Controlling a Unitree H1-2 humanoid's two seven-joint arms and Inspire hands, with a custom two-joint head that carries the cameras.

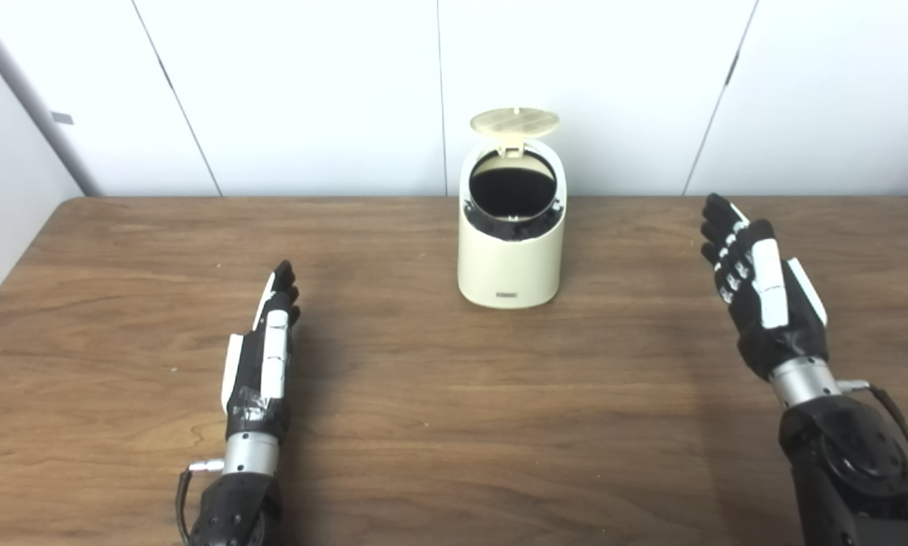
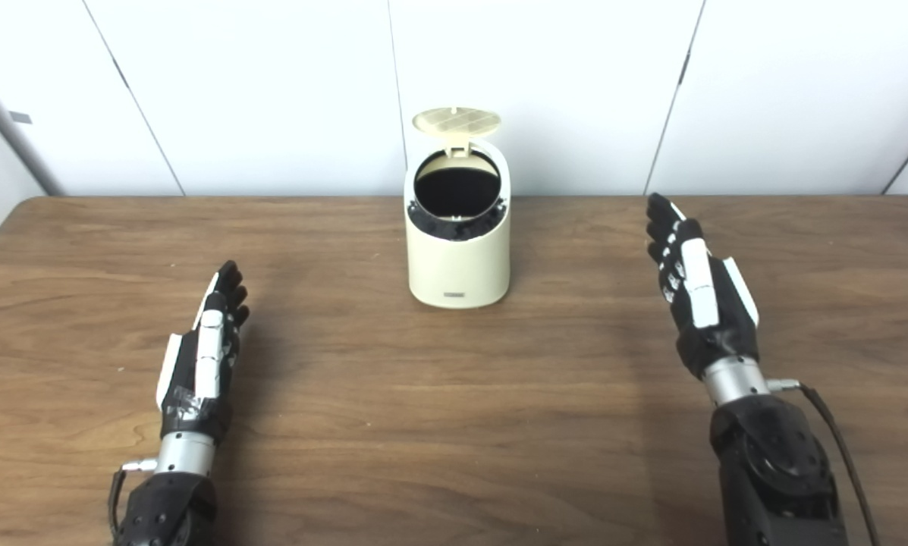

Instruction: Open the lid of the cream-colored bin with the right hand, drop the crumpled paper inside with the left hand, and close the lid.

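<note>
Right hand point(image 1: 761, 292) hovering at right of frame, fingers spread, holding nothing. Left hand point(image 1: 265, 345) hovering lower left, fingers straight and apart, also carrying nothing (no crumpled paper showing anywhere). Standing upper centre between both, up and inward from each: cream bin point(image 1: 510, 254), upright on the wooden table point(image 1: 438, 425), lid point(image 1: 514, 121) tipped up at the back. Nothing blocking either approach.

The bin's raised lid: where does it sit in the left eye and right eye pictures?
Left eye view: the lid stands open, just right of centre, near the top.
Right eye view: the lid is at centre, near the top.
Shared landmark: the cream bin under it, by the table's far edge.
</note>
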